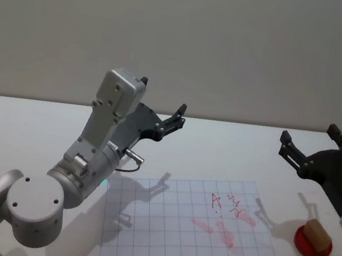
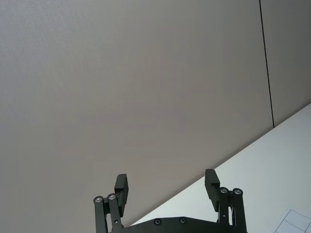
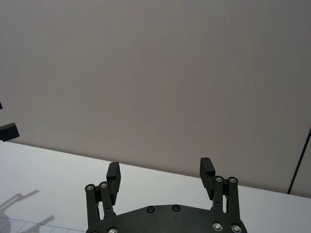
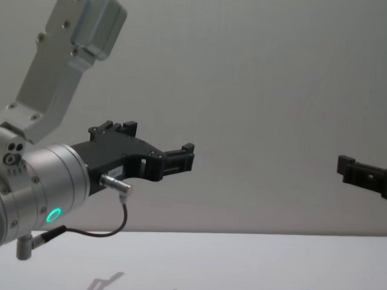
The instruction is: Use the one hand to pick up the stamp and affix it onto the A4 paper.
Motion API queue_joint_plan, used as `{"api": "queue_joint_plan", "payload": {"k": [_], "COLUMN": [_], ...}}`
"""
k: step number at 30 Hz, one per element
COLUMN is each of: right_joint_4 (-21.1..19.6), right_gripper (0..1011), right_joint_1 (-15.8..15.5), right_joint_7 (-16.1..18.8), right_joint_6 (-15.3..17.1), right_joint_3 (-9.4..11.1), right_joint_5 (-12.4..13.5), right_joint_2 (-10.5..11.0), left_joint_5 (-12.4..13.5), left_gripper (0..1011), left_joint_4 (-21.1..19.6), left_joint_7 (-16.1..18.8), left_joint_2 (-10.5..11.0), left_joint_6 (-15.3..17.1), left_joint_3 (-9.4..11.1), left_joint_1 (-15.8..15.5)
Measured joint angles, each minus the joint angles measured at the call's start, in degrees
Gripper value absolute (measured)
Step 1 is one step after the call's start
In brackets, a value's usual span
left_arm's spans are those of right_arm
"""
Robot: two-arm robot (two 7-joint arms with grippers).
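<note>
The stamp (image 1: 316, 235), a wooden block on a round red base, stands on the table at the right, just off the paper's right edge. The A4 paper (image 1: 168, 236) lies flat at the table's front middle, printed with a grid and carrying red ink marks. My right gripper (image 1: 310, 136) hovers open above and behind the stamp, holding nothing; its wrist view shows the same wide gap (image 3: 160, 171). My left gripper (image 1: 162, 95) is raised over the paper's far left corner, also open and empty (image 2: 166, 182).
A plain grey wall stands behind the white tabletop (image 1: 231, 149). The bulky left arm (image 1: 83, 166) leans over the table's left front. A corner of the paper (image 2: 297, 221) peeks into the left wrist view.
</note>
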Motion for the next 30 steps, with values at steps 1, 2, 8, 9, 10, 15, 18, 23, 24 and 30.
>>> {"api": "queue_joint_plan", "payload": {"k": [1, 2, 8, 9, 10, 15, 18, 23, 24, 30], "right_joint_4": [0.0, 0.0, 0.0, 0.0, 0.0, -0.01, -0.01, -0.04, -0.04, -0.04], "right_gripper": [1001, 1001, 1001, 1001, 1001, 1001, 1001, 1001, 1001, 1001], "right_joint_1": [0.0, 0.0, -0.02, -0.02, -0.02, -0.03, -0.03, -0.03, -0.03, -0.03], "right_joint_7": [0.0, 0.0, 0.0, 0.0, 0.0, 0.01, 0.02, 0.02, 0.02, 0.03], "right_joint_6": [0.0, -0.01, -0.02, -0.02, -0.01, -0.02, -0.02, -0.01, -0.02, -0.01], "right_joint_3": [0.0, 0.0, 0.02, 0.02, 0.02, 0.03, 0.03, 0.03, 0.03, 0.03], "right_joint_5": [0.0, 0.0, 0.0, 0.0, 0.0, 0.0, 0.0, -0.02, -0.03, -0.05], "right_joint_2": [0.0, 0.0, 0.0, 0.0, 0.0, 0.0, 0.0, 0.0, 0.0, 0.0], "left_joint_5": [0.0, 0.0, 0.0, 0.0, 0.0, 0.0, 0.0, 0.0, 0.0, 0.0], "left_gripper": [1001, 1001, 1001, 1001, 1001, 1001, 1001, 1001, 1001, 1001], "left_joint_4": [0.0, 0.0, 0.0, 0.0, 0.0, 0.0, 0.0, 0.0, 0.0, 0.0], "left_joint_7": [0.0, 0.0, 0.0, 0.0, 0.0, 0.0, 0.0, 0.0, 0.0, 0.0], "left_joint_2": [0.0, 0.0, 0.0, 0.0, 0.0, 0.0, 0.0, 0.0, 0.0, 0.0], "left_joint_6": [0.0, 0.0, 0.0, 0.0, 0.0, 0.0, 0.0, 0.0, 0.0, 0.0], "left_joint_3": [0.0, 0.0, 0.0, 0.0, 0.0, 0.0, 0.0, 0.0, 0.0, 0.0], "left_joint_1": [0.0, 0.0, 0.0, 0.0, 0.0, 0.0, 0.0, 0.0, 0.0, 0.0]}}
